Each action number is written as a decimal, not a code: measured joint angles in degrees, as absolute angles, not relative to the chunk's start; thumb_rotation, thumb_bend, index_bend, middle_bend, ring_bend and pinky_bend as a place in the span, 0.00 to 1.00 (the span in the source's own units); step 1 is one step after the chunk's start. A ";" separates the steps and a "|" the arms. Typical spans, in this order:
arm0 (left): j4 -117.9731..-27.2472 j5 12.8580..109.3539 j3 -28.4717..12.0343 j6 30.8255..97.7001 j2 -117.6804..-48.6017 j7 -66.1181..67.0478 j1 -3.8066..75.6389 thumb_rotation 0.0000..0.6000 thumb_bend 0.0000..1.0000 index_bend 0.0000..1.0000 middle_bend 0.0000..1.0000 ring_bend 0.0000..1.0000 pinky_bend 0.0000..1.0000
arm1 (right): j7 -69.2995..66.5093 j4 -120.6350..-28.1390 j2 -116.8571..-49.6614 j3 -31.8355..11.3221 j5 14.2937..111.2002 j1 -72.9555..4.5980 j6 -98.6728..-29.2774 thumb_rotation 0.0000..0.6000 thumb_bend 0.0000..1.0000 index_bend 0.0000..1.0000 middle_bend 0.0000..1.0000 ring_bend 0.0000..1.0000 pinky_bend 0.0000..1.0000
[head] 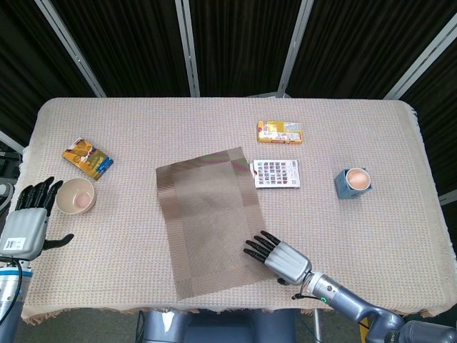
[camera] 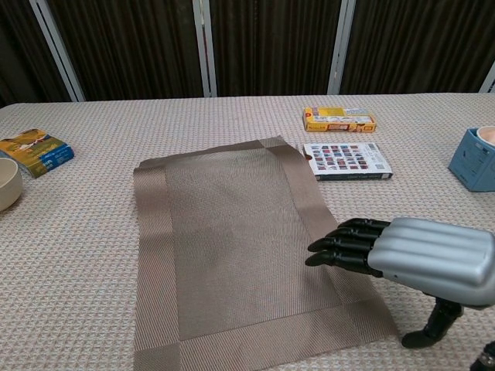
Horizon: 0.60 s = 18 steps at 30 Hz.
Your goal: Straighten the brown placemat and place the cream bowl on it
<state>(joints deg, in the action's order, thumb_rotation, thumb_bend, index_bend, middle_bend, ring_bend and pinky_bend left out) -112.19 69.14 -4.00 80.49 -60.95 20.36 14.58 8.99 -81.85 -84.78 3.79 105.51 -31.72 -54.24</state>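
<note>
Woven beige cloth covers the worktop [head: 371,136], with dark curtains hanging behind it. Nearest the robot, the right hand [head: 277,256] reaches in over the near right corner of the brown placemat [head: 211,218], palm down and holding nothing, its dark fingertips [camera: 329,249] spread a little over the mat's right border — whether they press on the weave or hover just above it cannot be told. The left hand [head: 27,220] waits off the placemat's far left side, fingers apart and pointing away, released, just beside the cream bowl [head: 75,195] but not gripping it.

The placemat lies flat near the middle, skewed so that its long edges run at a slant to the worktop's edge. It looks thin, light and floppy; a flat press on a corner or border should drag it round better than a pinch, which would likely buckle it. The bowl sits upright well left of the placemat. It is probably rigid, smooth and breakable, so a hold across the rim seems safest.

Further back from the placemat: a coloured packet [head: 87,158] beyond the bowl, a swatch card [head: 275,174] touching the mat's far right corner, a yellow box [head: 279,131] behind that, and a blue cup [head: 353,181] out to the right.
</note>
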 measured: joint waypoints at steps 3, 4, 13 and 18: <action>-112.01 68.90 -4.11 80.19 -61.09 20.40 14.60 1.00 0.00 0.00 0.00 0.00 0.00 | 9.32 -80.97 -85.38 4.11 105.26 -32.05 -54.27 1.00 0.00 0.00 0.00 0.00 0.00; -111.96 68.89 -4.15 80.13 -61.12 20.38 14.61 1.00 0.00 0.00 0.00 0.00 0.00 | 9.32 -80.86 -85.55 4.22 105.12 -32.13 -54.26 1.00 0.00 0.00 0.00 0.00 0.00; -111.49 69.28 -4.28 79.78 -61.54 20.12 14.63 1.00 0.00 0.00 0.00 0.00 0.00 | 9.63 -80.71 -87.26 4.05 104.18 -32.65 -54.84 1.00 0.00 0.00 0.00 0.00 0.00; -111.46 69.38 -4.32 79.68 -61.59 20.02 14.55 1.00 0.00 0.00 0.00 0.00 0.00 | 9.95 -81.00 -88.14 3.14 103.34 -32.94 -55.55 1.00 0.00 0.00 0.00 0.00 0.00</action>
<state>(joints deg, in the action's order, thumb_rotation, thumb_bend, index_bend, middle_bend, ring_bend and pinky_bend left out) -111.46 69.38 -4.32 79.68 -61.59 20.02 14.55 9.95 -81.00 -88.14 3.14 103.34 -32.94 -55.55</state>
